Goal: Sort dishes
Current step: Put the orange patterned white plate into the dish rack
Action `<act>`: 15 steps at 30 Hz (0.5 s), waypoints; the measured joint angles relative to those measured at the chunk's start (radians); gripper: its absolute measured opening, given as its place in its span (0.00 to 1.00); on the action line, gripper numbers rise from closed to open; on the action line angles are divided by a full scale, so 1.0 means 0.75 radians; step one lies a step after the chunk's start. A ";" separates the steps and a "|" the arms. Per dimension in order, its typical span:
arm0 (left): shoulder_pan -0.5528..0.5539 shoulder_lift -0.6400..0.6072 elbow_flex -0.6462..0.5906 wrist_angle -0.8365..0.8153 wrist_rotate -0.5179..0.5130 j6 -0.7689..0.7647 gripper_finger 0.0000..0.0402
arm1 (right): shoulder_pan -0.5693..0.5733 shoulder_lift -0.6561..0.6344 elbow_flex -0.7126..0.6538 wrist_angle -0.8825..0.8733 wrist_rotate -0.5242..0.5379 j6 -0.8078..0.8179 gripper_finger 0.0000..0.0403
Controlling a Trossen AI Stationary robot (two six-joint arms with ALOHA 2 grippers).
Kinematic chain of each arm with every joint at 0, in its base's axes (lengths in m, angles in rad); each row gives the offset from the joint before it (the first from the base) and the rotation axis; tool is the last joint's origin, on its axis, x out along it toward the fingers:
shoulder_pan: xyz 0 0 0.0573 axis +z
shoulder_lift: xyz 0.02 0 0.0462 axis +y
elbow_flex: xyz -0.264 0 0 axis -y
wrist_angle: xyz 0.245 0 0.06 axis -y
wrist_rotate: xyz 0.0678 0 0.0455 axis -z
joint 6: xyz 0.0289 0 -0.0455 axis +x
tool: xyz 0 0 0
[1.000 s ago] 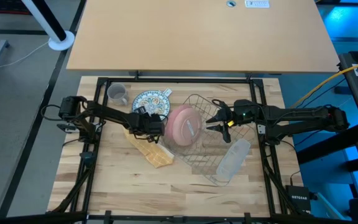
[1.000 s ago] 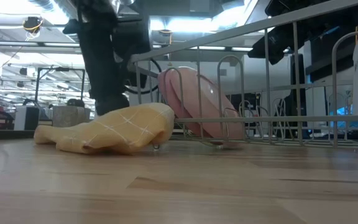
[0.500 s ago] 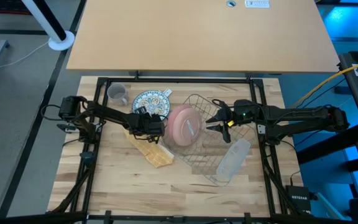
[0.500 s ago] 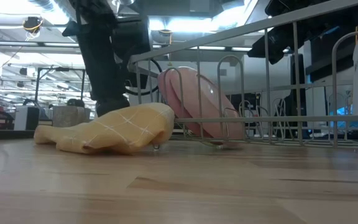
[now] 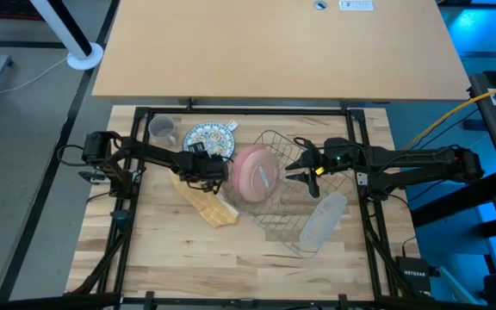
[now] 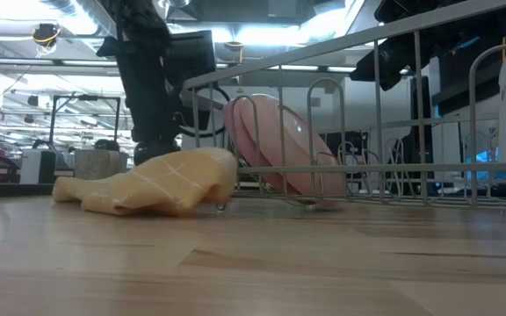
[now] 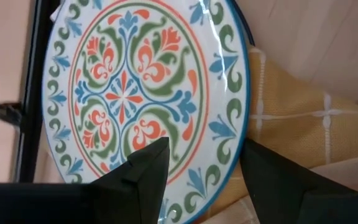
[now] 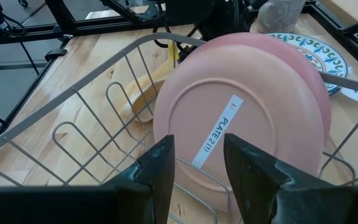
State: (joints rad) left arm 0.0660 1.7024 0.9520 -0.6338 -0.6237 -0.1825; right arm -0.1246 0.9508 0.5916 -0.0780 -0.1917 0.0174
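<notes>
Dishes — you have the pink plate (image 5: 255, 175) racked (image 5: 317, 220); patterned plate (image 5: 207, 139) and mug (image 5: 162, 129) remain on the counter (image 5: 162, 250). Left claw (image 5: 216, 170) hovers apart beside the patterned plate; right claw (image 5: 297, 165) apart too.

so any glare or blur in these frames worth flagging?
Left wrist view: small glare spots on the patterned plate, and the jaws at the bottom are soft. Low view: bright ceiling lights behind the wire rack leave the left arm in silhouette. Right wrist view: pink plate evenly lit, label readable. High view: blue cast at right.

A yellow checked cloth (image 5: 207, 204) lies crumpled beside a wire rack (image 5: 295, 194) and clear tray (image 5: 323, 222)
</notes>
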 joint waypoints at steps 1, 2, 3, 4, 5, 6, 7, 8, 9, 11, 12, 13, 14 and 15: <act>0.008 -0.001 0.000 0.000 0.012 0.027 0.46 | 0.000 0.000 0.000 0.000 0.000 0.000 0.35; 0.016 -0.001 0.001 0.001 0.022 0.055 0.46 | 0.000 0.000 0.000 -0.001 0.000 0.000 0.35; 0.023 -0.001 0.001 0.001 0.027 0.077 0.46 | 0.000 0.000 0.000 0.000 0.000 0.000 0.35; 0.029 -0.001 0.001 0.001 0.030 0.089 0.46 | 0.000 0.000 0.000 0.000 0.000 0.000 0.35; 0.036 -0.001 0.001 0.001 0.033 0.107 0.46 | 0.000 0.000 0.000 0.000 -0.001 0.000 0.35; 0.044 -0.001 0.001 0.000 0.035 0.117 0.46 | 0.000 0.000 0.000 0.000 -0.001 0.000 0.35; 0.051 -0.001 0.001 0.000 0.037 0.131 0.46 | 0.000 0.000 0.000 -0.001 -0.001 0.000 0.35; 0.058 -0.001 0.001 0.000 0.039 0.152 0.46 | 0.000 0.000 0.000 0.000 -0.001 0.000 0.35; 0.064 -0.001 0.001 -0.001 0.040 0.168 0.46 | 0.000 0.000 0.000 -0.001 -0.001 0.000 0.35; 0.075 -0.001 0.001 -0.001 0.040 0.200 0.43 | 0.000 0.000 0.000 -0.001 -0.001 0.000 0.35; 0.080 -0.001 0.001 -0.002 0.041 0.217 0.41 | 0.000 0.000 0.000 0.000 -0.001 0.000 0.35; 0.083 -0.001 0.001 -0.002 0.042 0.223 0.38 | 0.000 0.000 0.000 0.000 -0.001 0.000 0.35; 0.088 -0.001 0.001 -0.002 0.042 0.229 0.35 | 0.000 0.000 0.000 -0.001 -0.001 0.000 0.35; 0.091 -0.001 0.001 -0.002 0.043 0.232 0.32 | 0.000 0.000 0.000 -0.001 -0.001 0.000 0.35</act>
State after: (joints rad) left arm 0.1341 1.7020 0.9524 -0.6350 -0.5915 -0.0089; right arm -0.1246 0.9508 0.5917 -0.0784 -0.1921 0.0175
